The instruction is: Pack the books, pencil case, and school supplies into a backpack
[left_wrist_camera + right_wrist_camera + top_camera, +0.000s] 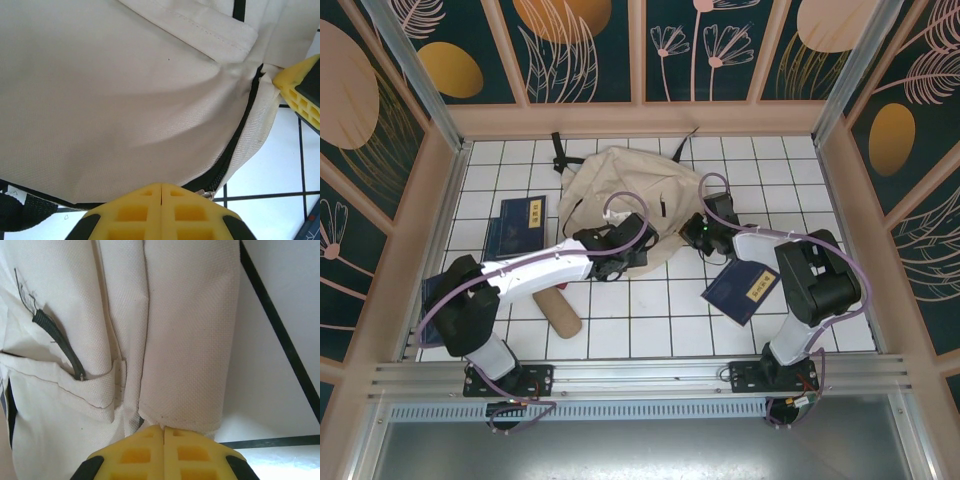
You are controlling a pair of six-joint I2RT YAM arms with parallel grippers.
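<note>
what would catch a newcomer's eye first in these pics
The big cream backpack lies mid-table, and both arms reach to its near edge, the left gripper and right gripper shut against the fabric. Navy books lie to either side, the left book and the right book, and the tan pencil case lies near the left arm.

top view: the left arm point(535, 265) covers the near edge of the backpack point(620, 190) and the lower edge of the left book point(517, 225). the print on the label point(535, 210) is too small to read. a dark blue flat item point(430, 292) at that arm's elbow is mostly covered; type cannot be told.

left wrist view: the zipper pull point(206, 193) sits partly behind the left gripper point(161, 186). a yellow finger point(300, 95) is cut off by the right edge.

right wrist view: the backpack runs off the top and left edges. whether the closed right gripper point(164, 429) pinches fabric cannot be told.
</note>
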